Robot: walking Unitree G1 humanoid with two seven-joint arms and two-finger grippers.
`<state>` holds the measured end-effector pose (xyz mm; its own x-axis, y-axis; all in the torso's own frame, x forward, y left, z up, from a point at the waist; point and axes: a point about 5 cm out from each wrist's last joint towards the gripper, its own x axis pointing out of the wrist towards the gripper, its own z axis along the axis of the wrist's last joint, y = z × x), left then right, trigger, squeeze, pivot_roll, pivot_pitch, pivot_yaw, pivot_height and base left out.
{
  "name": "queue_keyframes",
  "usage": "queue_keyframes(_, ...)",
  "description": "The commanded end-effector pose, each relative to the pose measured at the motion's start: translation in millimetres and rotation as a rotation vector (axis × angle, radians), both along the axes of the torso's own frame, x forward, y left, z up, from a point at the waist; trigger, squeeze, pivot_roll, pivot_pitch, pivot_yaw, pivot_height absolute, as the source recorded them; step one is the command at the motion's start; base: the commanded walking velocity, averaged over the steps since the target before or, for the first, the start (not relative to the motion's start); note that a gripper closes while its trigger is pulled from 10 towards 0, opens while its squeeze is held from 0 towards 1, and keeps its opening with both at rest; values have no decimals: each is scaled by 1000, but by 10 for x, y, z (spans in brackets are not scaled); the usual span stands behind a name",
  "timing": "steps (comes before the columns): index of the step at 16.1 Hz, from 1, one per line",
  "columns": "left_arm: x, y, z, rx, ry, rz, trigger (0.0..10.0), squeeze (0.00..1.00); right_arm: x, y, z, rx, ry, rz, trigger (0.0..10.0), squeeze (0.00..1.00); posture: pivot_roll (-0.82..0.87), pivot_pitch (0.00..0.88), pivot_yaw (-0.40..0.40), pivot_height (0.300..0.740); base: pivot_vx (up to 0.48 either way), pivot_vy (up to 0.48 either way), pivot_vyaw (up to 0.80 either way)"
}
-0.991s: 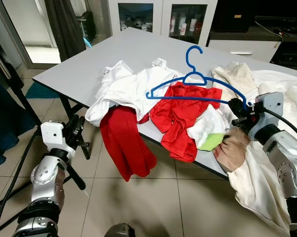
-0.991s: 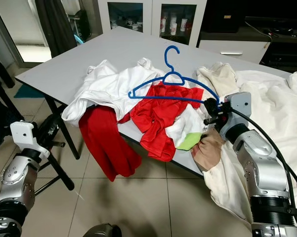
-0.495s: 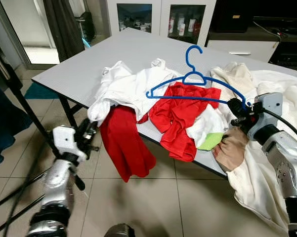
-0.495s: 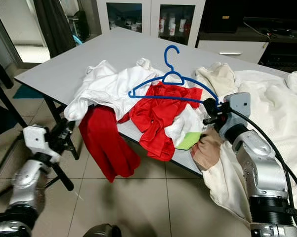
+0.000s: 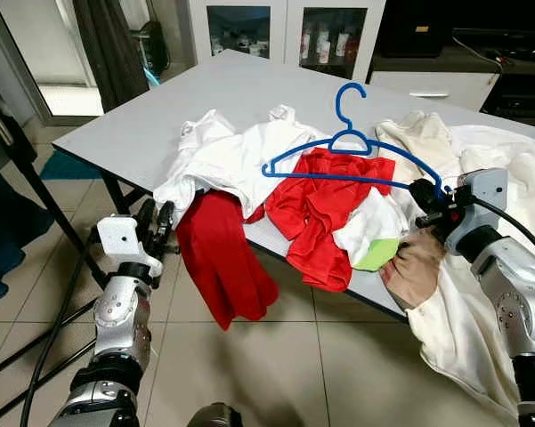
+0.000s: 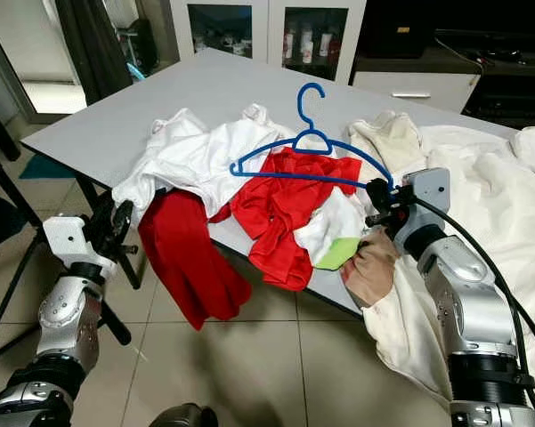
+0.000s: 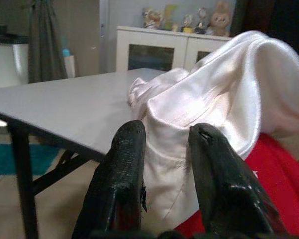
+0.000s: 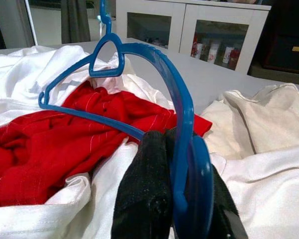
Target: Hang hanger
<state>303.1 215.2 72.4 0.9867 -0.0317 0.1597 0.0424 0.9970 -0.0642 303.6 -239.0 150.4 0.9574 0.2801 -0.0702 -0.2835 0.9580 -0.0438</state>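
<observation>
A blue plastic hanger (image 5: 349, 142) is held up over the pile of clothes on the grey table (image 5: 205, 98), hook pointing up. My right gripper (image 5: 425, 193) is shut on the hanger's right end; the right wrist view has the blue hanger (image 8: 181, 114) pinched between the black fingers (image 8: 149, 194). My left gripper (image 5: 153, 219) is raised at the table's front left corner, open, pointing at a white garment (image 7: 204, 114) that hangs over the edge. Nothing is between its fingers (image 7: 122, 174).
White shirts (image 5: 240, 160), red garments (image 5: 325, 209) with one red piece (image 5: 222, 258) hanging off the edge, a green cloth (image 5: 378, 256) and cream fabric (image 5: 463, 302) lie on the table. Glass-door cabinets (image 5: 285, 36) stand behind. A black stand (image 5: 36, 187) is at my left.
My left arm has moved in slightly towards the table's corner, now pointing at the white garment. The right gripper and hanger have stayed in place.
</observation>
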Motion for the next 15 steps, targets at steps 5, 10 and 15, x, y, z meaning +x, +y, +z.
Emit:
queue_keyframes(5,33,8,2,18,17,-11,10000,0,26,-34,63,-4,-31,-23,10000,0,114,0,20,740,0,0,0)
queue_keyframes(10,111,-58,14,60,50,-101,9020,0,21,-52,93,-9,-42,-30,10000,0,105,0,20,740,0,0,0)
queue_keyframes(15,154,-129,51,66,40,-177,0,0,6,-68,103,-8,-46,-39,10000,0,100,0,22,740,0,0,0)
